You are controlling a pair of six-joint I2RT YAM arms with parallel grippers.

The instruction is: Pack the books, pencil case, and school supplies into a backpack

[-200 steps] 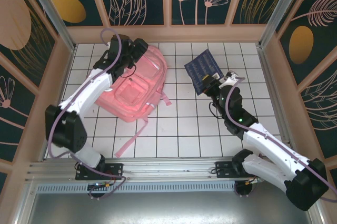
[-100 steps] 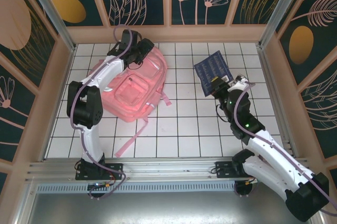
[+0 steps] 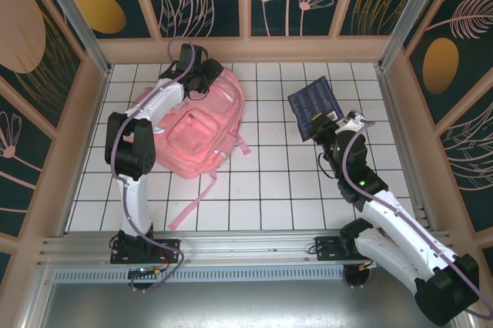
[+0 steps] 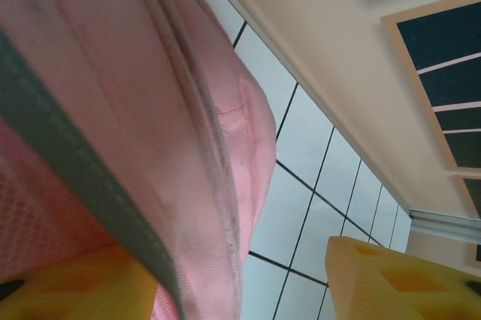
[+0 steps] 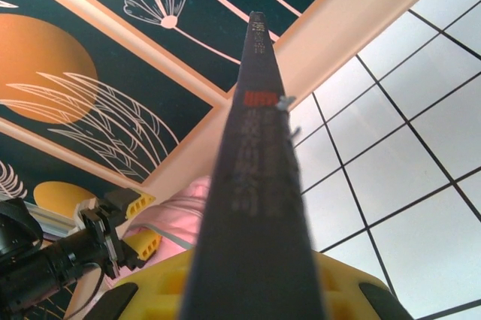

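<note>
The pink backpack [image 3: 192, 124] lies flat on the white tiles at the left. My left gripper [image 3: 202, 78] is at its far top edge. In the left wrist view the backpack's pink top fabric [image 4: 113, 110] and grey trim run between the yellow fingers [image 4: 398, 282] of the left gripper [image 4: 233, 279]. The jaws stand apart, with a gap of tile beside the right finger. My right gripper [image 3: 327, 122] is shut on a dark navy book [image 3: 314, 105], held tilted above the tiles at the right. Its spine [image 5: 255, 185] rises from the right gripper [image 5: 248, 294]. The pencil case and school supplies are out of view.
A pink strap [image 3: 189, 205] trails from the backpack toward the near edge. The wooden back wall [image 3: 246, 49] runs close behind the backpack's top, and side walls close in the tiled floor [image 3: 262, 182]. Open tiles lie between the two arms.
The left arm has kept its gripper at the backpack's top edge, and its jaws have narrowed. The right gripper has carried the navy book a little to the right.
</note>
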